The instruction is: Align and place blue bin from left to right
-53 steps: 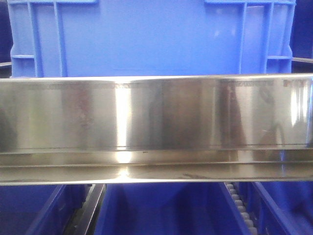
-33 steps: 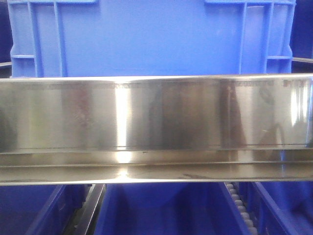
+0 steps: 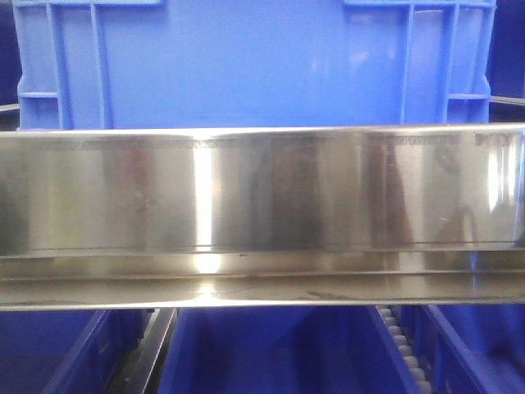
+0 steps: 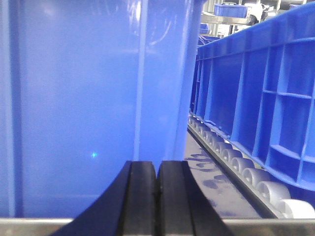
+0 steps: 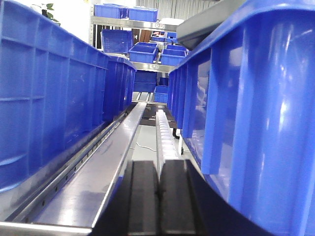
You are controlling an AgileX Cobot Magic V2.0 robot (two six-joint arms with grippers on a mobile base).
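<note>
Polished stainless-steel rail (image 3: pixel 262 213) spans the front view edge to edge. It reflects the room in blurred streaks. Below it lie dark-blue plastic crates (image 3: pixel 271 353) and a strip of small white rollers (image 3: pixel 402 345).

Large bright-blue ribbed plastic bin (image 3: pixel 246 66) stands on the shelf level just behind the rail. Its smooth centre panel faces the camera, upright and roughly centred, with vertical ribs at both corners.

Left wrist view: the left pincer (image 4: pixel 156 196) has its black pads pressed together with nothing between them. It sits at the steel lip, and the bin's flat wall (image 4: pixel 74 108) rises just beyond its tips. To the right run a grey roller track (image 4: pixel 236 167) and a neighbouring ribbed blue crate (image 4: pixel 275 98).

Right wrist view: the right pincer (image 5: pixel 158 196) is likewise fully closed and empty. It points down a lane with a steel channel (image 5: pixel 98 172) and a white roller strip (image 5: pixel 165 132). Blue crate walls stand on either side, and I cannot tell which belongs to the bin. Far back stands metal shelving stacked with small blue tubs (image 5: pixel 133 22).
</note>
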